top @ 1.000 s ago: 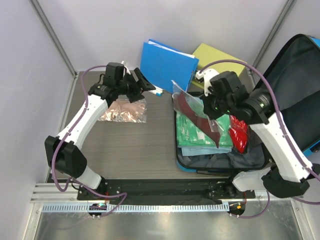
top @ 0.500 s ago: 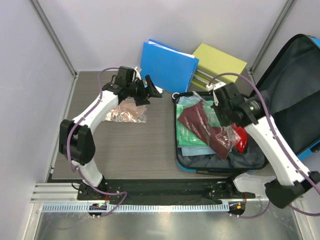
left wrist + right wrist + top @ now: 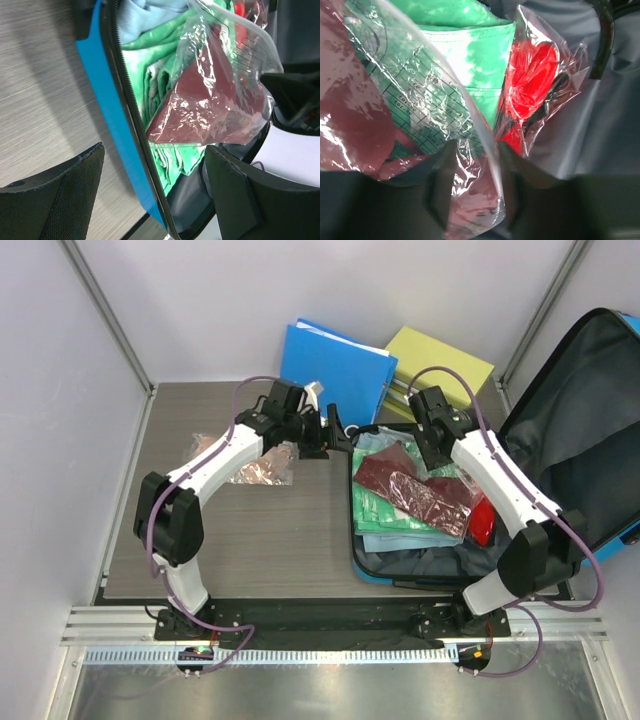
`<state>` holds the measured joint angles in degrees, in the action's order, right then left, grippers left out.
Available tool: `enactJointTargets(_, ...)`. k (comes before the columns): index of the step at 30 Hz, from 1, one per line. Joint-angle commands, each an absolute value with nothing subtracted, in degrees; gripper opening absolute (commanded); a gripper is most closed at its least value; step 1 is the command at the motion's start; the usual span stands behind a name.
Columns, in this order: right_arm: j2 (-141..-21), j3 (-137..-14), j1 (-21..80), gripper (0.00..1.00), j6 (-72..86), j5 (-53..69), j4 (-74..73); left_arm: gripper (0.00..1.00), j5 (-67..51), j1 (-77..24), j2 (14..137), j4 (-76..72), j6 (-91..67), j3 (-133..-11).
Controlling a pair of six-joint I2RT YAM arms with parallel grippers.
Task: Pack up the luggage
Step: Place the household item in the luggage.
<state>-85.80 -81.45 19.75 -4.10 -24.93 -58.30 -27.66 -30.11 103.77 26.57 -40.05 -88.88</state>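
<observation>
Looking down on a grey wood-grain worktop (image 3: 260, 530) boxed in by plain pale walls (image 3: 200, 310), with metal frame struts (image 3: 105, 315) in the corners and an aluminium rail (image 3: 300, 655) along the near edge.

The luggage (image 3: 366, 574) lies open on the right side of the worktop. Its blue base shell is flat and its lid (image 3: 590, 430) is propped up to the right, dark lining showing.
Inside the base:
- loose green garments (image 3: 380, 510), at the bottom
- a maroon garment bag (image 3: 420, 490) lying across them
- a red bagged item (image 3: 482, 520) against the right side

At the far edge, 1 blue folder (image 3: 330, 365) leans on the wall, with a yellow-green box (image 3: 440, 360) just beside it. A clear bag of copper-pink stuff (image 3: 250, 465) lies on the worktop left of centre, outside the luggage.

Left end effector (image 3: 335, 435) is at the luggage's far-left corner. Its fingers (image 3: 60, 195) are spread wide with nothing between them, and the wrist view looks down over the blue rim.

Right end effector (image 3: 435, 455) is over the far end of the maroon garment bag. Its fingers (image 3: 440, 190) sit close either side of the bag's clear film edge. They are opening, not clamping it.
</observation>
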Motion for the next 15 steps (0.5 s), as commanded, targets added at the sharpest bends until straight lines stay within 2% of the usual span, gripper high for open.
enactJointTargets(1, -83.5, -87.6, 19.5, 0.53, -1.6, -26.6, -57.9, 0.82, -27.0, -30.2, 101.8, 23.9, -40.1, -86.8)
enactJointTargets(2, -82.5, -88.2, 19.5, 0.66, -1.1, -25.6, -57.6, 0.82, -26.7, -30.2, 101.2, 23.7, -40.3, -86.5)
enactJointTargets(6, -82.0, -90.3, 19.5, 0.86, 2.5, -12.0, -54.0, 0.82, -26.4, -30.2, 100.5, 23.6, -40.3, -85.2)
enactJointTargets(8, -82.7, -90.2, 19.5, 0.89, 4.6, -9.4, -50.6, 0.83, -26.3, -30.2, 100.2, 23.6, -40.4, -84.4)
enactJointTargets(15, -91.4, -86.3, 19.5, 0.89, 5.8, -4.2, -39.0, 0.82, -25.8, -30.2, 98.5, 22.7, -41.2, -80.8)
